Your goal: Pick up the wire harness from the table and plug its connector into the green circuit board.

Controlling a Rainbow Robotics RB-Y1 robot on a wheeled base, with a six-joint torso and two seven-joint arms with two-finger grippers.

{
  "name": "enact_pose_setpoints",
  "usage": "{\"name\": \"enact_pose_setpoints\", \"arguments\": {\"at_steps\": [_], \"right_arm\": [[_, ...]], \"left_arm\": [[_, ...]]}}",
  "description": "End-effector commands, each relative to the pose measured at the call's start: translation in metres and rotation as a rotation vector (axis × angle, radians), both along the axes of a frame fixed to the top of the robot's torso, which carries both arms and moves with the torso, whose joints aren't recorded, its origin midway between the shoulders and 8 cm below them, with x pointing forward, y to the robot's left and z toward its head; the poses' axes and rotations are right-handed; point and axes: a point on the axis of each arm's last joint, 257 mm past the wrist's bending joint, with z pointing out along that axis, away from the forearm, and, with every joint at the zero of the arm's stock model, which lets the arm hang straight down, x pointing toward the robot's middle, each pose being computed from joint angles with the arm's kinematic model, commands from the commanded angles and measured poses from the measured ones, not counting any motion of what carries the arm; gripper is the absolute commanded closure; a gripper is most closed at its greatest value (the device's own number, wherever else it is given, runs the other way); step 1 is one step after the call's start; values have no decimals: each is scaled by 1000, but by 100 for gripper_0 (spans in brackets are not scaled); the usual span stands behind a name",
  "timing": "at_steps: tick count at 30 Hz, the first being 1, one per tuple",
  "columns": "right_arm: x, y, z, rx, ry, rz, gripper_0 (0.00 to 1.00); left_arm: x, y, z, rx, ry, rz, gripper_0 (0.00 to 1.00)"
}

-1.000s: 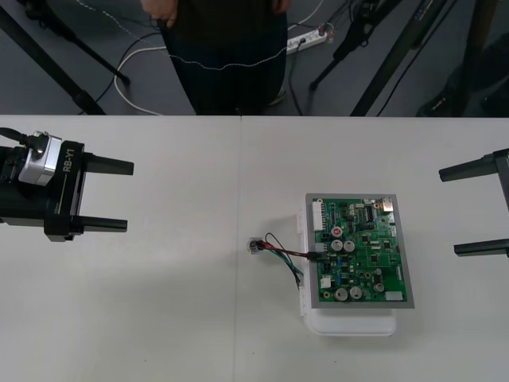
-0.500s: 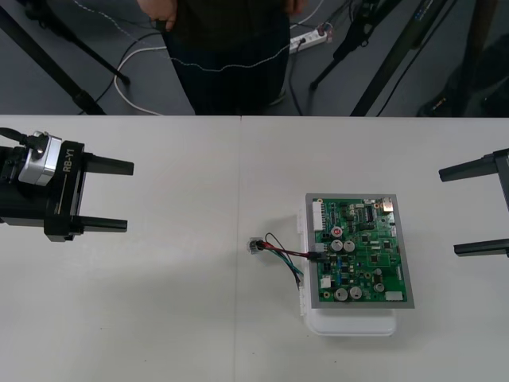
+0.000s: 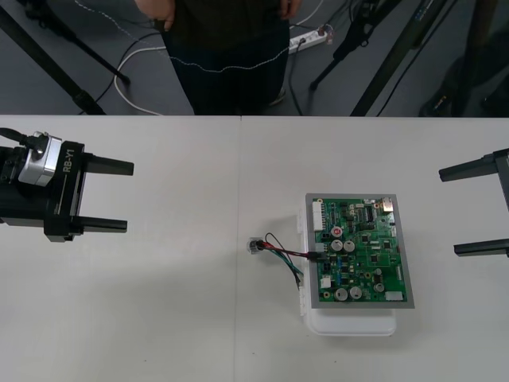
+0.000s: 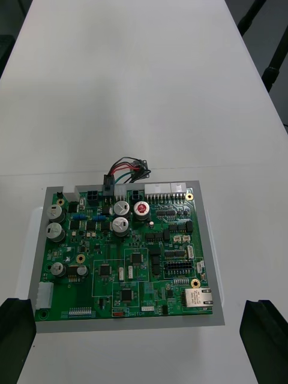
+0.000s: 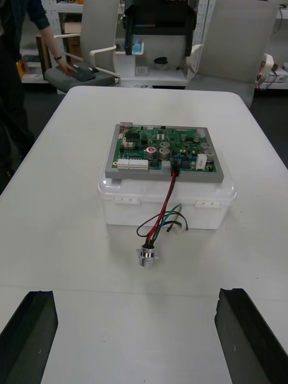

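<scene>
The green circuit board (image 3: 358, 251) sits on its white base (image 3: 350, 325) right of the table's middle. The wire harness (image 3: 282, 255) runs from the board's left edge onto the table. Its black plug (image 5: 175, 170) sits in a connector at that edge, and its round metal socket (image 3: 254, 246) lies on the table just left of the board. My left gripper (image 3: 119, 195) waits open at the far left, well away from the harness. My right gripper (image 3: 460, 209) waits open at the far right. In the right wrist view the plug (image 4: 109, 182) shows at the board's (image 4: 126, 252) far edge.
The table (image 3: 159, 318) is plain and pale, with a seam down its middle. Bare surface lies between each gripper and the board. Dark floor with tripod legs and cables runs beyond the far edge.
</scene>
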Motion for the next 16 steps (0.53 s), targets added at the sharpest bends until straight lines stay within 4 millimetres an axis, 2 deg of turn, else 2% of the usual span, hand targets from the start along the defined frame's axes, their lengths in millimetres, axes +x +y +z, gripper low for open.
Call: {"name": "enact_pose_setpoints", "arguments": {"at_steps": [1,16], "right_arm": [[-6,4,-2,-16,-29,36,0],[-6,4,-2,-16,-29,36,0]], "left_arm": [[-9,13,0,57,16,1,23],[-9,13,0,57,16,1,22]]}}
